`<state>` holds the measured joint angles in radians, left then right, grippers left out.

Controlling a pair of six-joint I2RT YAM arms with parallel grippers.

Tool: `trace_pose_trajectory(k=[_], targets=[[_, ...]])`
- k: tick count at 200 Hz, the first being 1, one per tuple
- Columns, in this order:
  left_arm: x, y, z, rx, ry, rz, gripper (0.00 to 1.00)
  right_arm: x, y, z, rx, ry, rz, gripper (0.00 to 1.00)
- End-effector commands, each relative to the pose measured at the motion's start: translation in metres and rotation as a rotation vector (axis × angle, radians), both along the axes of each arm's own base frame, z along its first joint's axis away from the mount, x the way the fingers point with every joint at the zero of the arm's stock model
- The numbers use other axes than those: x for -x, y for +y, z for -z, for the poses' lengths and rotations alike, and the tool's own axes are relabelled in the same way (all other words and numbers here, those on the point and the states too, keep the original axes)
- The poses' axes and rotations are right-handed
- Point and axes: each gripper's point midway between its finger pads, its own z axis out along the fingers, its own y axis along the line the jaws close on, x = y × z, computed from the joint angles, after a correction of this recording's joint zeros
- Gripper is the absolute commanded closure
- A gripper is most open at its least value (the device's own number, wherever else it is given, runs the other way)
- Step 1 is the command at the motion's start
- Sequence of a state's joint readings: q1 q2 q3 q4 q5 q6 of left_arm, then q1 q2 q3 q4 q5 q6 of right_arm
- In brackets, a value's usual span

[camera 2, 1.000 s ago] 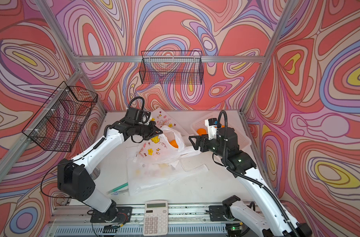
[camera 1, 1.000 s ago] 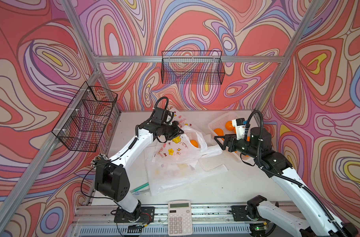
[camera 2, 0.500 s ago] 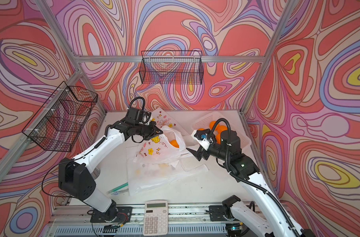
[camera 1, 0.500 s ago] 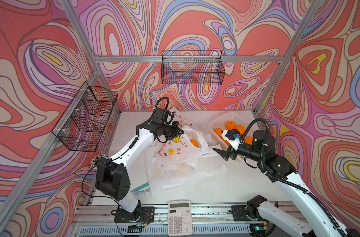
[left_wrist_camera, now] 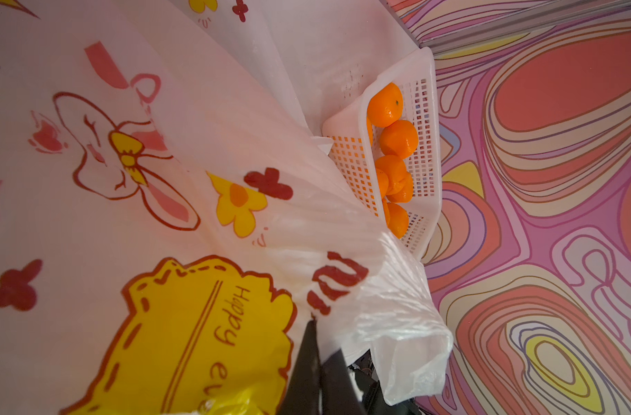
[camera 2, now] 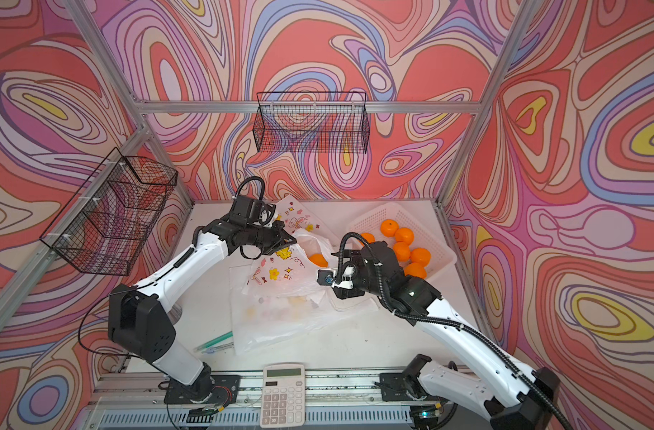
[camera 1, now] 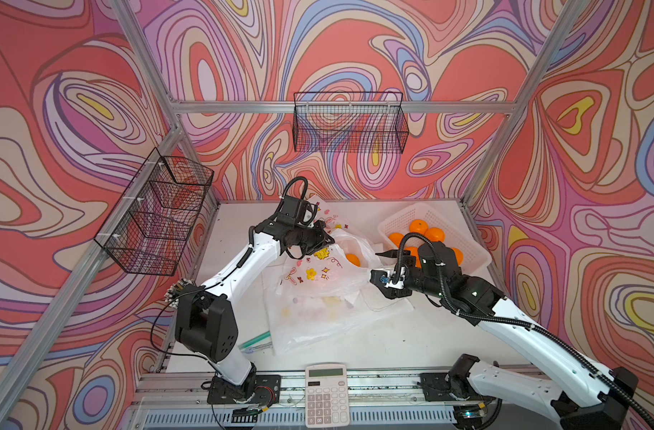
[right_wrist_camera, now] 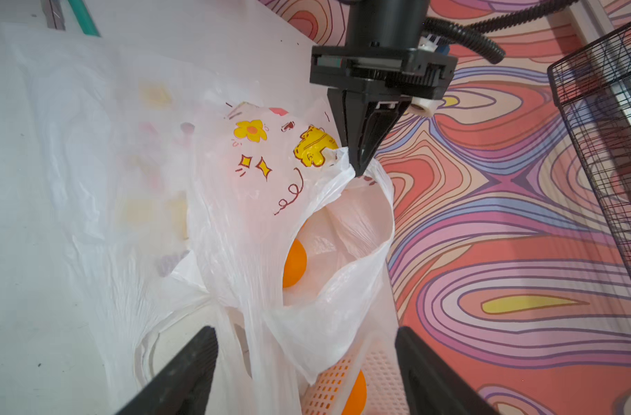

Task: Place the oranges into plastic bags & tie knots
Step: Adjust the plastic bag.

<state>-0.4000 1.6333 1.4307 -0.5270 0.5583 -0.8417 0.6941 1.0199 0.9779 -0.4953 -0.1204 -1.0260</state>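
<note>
Tabletop (camera 1: 411, 342): pen (camera 1: 254, 340) beside bags (camera 1: 310, 316), calc (camera 1: 326, 394) upfront

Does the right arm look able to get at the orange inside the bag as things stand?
Probably yes: the left arm, jaws shut on the bag rim, holds its mouth up; the orange shows through the opening, and the right arm faces it, jaws open, though a slack handle crosses.
</note>
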Motion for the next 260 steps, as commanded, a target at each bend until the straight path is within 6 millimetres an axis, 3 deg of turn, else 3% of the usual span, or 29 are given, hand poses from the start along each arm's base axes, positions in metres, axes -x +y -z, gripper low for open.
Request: trace_pose_trajectory(k=[1, 64, 118, 144, 172, 202, 232, 260], targets=[[-0.001, -0.002, 0.0, 0.003, -0.004, 0.013, 1.0, -0.01, -0.005, 0.002, 0.16, -0.111, 0.019, 0.21], [-0.001, -0.003, -0.002, 0.004, -0.007, 0.016, 1.0, -0.027, -0.009, 0.019, 0.319, -0.163, 0.075, 0.27], [-0.001, -0.003, -0.003, 0.004, -0.011, 0.019, 1.0, -0.039, -0.003, 0.027, 0.334, -0.18, 0.087, 0.42], [-0.001, -0.003, -0.004, 0.005, -0.012, 0.021, 1.0, -0.043, 0.001, 0.029, 0.314, -0.184, 0.099, 0.63], [-0.001, -0.003, -0.006, 0.003, -0.019, 0.023, 1.0, -0.047, 0.005, 0.021, 0.246, -0.182, 0.131, 1.0], [-0.001, -0.003, -0.008, 0.001, -0.035, 0.033, 1.0, -0.048, 0.011, 0.003, 0.133, -0.149, 0.153, 1.0], [-0.001, -0.002, -0.018, -0.007, -0.122, 0.065, 0.8, -0.064, -0.001, -0.012, -0.023, -0.064, 0.209, 1.0], [0.007, -0.005, -0.043, 0.029, -0.325, 0.152, 0.56, -0.092, -0.028, -0.005, -0.131, 0.046, 0.322, 1.0]])
